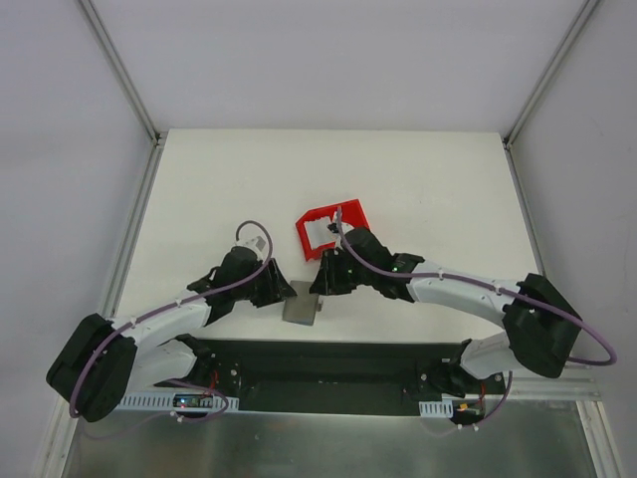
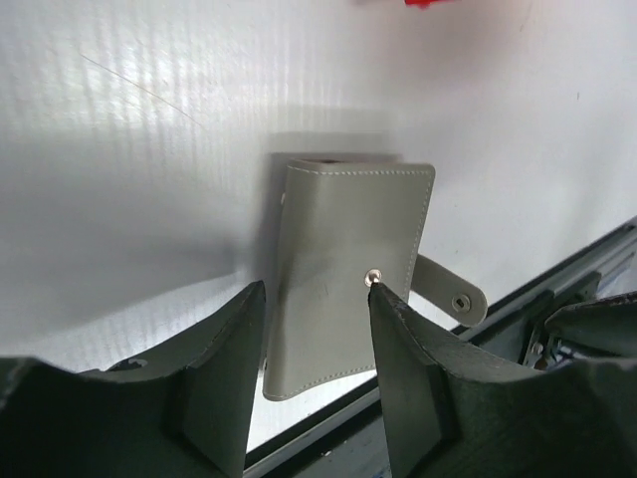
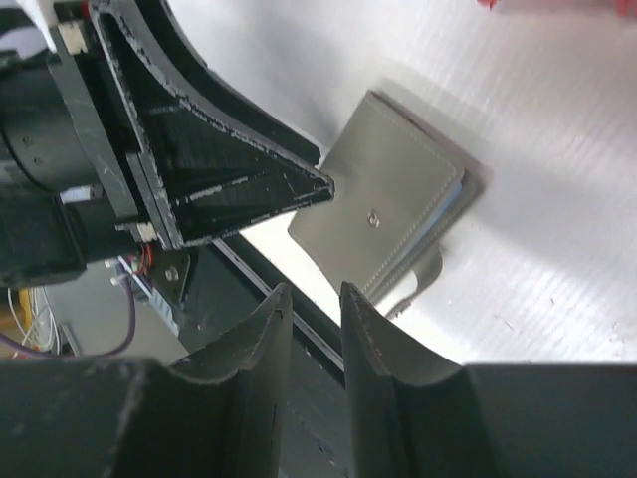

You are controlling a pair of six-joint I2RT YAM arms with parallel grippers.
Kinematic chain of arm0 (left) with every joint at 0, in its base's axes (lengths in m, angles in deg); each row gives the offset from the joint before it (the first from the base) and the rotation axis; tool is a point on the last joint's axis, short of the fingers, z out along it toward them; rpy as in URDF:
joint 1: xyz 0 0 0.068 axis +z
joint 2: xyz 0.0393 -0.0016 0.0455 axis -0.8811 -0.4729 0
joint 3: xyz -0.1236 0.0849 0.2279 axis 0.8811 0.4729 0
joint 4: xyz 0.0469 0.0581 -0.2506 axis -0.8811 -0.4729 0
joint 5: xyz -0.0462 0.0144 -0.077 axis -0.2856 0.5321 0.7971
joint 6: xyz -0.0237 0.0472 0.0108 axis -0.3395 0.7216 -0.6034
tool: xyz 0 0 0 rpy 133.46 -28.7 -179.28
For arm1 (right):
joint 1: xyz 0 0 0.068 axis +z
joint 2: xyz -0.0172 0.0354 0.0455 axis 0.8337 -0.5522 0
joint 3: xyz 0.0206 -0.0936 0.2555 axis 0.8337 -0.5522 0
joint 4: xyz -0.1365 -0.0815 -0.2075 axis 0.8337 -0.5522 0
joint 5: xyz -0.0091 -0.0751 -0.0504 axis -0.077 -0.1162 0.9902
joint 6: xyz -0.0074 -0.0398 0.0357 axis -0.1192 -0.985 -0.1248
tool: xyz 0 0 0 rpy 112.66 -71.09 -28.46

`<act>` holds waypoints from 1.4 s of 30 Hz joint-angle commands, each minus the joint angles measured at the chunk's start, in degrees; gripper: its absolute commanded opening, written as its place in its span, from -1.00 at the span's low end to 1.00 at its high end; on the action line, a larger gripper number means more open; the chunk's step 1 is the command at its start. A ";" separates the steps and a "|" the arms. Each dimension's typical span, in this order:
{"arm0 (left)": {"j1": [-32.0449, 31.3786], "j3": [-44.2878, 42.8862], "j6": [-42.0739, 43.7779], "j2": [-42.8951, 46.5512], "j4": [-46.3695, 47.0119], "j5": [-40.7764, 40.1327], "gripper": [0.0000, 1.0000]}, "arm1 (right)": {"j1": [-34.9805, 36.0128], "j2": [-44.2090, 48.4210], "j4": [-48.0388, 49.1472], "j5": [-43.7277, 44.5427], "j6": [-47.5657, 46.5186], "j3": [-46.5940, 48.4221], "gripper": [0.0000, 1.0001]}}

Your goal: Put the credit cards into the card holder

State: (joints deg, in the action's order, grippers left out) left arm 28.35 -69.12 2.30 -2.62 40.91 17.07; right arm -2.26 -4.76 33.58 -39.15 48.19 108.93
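The wallet lies shut and flat on the table, close to the near edge and right between the two arms. That spot makes sense to me: both pincers can get at it, one to steady it and one to work it open. Its strap hangs loose off one side, unsnapped from the stud on the cover, so the wallet looks free to be opened. The red bin sits a little farther back on the table, with the right arm's wrist just beside it.

The left pincer comes in from the left, low by the wallet, its two fingers set well apart with the wallet showing in the gap. One fingertip sits right at the stud, but I can't tell whether it touches. Nothing is clamped. The right pincer hovers just beside the wallet on the right, fingers parted only a sliver and holding nothing.

As for the cards, I can't pick out a loose one anywhere. A pale blue edge peeks out of one side of the wallet, which could be a card tucked in or just the lining. White shows inside the bin, though I can't say whether that's a card or bare table.
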 commanded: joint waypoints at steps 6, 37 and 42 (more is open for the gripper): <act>-0.23 -7.22 5.15 4.03 -12.90 -7.01 0.05 | -0.07 -9.85 -5.00 2.04 5.27 7.00 -0.60; -13.06 -21.99 20.89 -6.33 -26.00 -11.39 0.22 | 0.10 -16.98 -0.62 7.39 12.30 -2.13 -0.64; -16.66 -24.36 20.54 -10.64 -28.11 -16.22 0.26 | 0.19 -17.33 3.35 6.95 13.98 -4.69 -0.64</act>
State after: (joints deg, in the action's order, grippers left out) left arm 13.95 -90.43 21.45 -10.19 16.60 7.17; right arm -2.18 -19.47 36.53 -35.91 60.71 107.51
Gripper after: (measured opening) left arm 0.621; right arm 0.177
